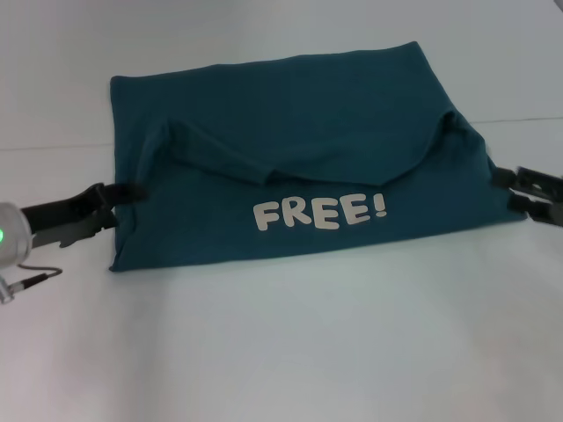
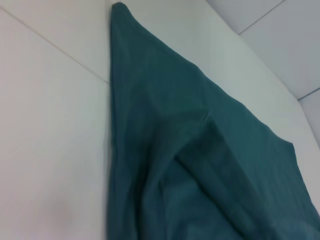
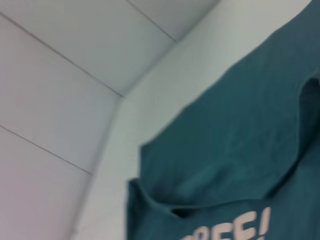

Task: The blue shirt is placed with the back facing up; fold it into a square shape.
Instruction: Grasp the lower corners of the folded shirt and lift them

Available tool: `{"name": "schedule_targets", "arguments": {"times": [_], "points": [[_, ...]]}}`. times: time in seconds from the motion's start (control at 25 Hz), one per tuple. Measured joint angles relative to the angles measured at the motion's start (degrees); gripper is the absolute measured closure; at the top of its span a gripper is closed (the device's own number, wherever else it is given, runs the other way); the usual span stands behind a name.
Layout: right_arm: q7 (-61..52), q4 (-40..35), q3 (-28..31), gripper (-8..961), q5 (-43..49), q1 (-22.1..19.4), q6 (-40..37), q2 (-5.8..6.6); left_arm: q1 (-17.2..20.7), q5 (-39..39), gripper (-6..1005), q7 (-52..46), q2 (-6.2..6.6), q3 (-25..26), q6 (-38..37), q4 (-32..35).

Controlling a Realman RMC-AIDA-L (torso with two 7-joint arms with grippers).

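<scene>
On the white table, the blue shirt lies spread across the middle as a wide rectangle, its far part turned over onto the rest, and the white "FREE!" lettering faces up on the near part. The turned-over panel ends in a curved, slightly rumpled edge that sags across the middle, with a raised pucker at each side where the cloth is gathered. That shape suggests a lengthwise fold in progress — the two arms having carried one edge of the shirt across together, which would explain why they sit level with each other at opposite ends.

The left gripper reaches in from the robot's left and hovers above the shirt's left edge at about mid-height; its fingers seem open above the cloth there. The right gripper comes in from the right and hovers above the opposite edge — its dark fingers are open above the shirt's side fold. Both wrist views show teal cloth and table.
</scene>
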State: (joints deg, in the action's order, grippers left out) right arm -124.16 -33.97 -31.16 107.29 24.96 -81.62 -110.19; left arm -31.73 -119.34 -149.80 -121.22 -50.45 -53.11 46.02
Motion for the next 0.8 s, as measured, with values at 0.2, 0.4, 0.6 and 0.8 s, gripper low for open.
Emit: {"name": "schedule_targets", "arguments": {"times": [0.2,0.4,0.6,0.8], "points": [[0.6,0.4,0.9,36,0.5,-2.4,-3.0,1.05,0.6,0.4,245,4.6,0.72,3.3,-3.0,-2.8],[0.5,0.5,1.1,37,3.5,-1.5,-2.2,1.38,-0.4,0.3,246,6.1,0.89,4.0,-0.4,-6.1],[0.7,0.5,1.2,37,3.6,-1.0,-1.7,1.23,-3.3,-0.6,247,10.3,0.92,3.8,2.4,-10.6],[0.5,0.6,1.3,37,3.6,-1.0,-1.5,1.34,-4.1,-3.0,248,10.4,0.7,3.8,3.6,-11.5]]}}
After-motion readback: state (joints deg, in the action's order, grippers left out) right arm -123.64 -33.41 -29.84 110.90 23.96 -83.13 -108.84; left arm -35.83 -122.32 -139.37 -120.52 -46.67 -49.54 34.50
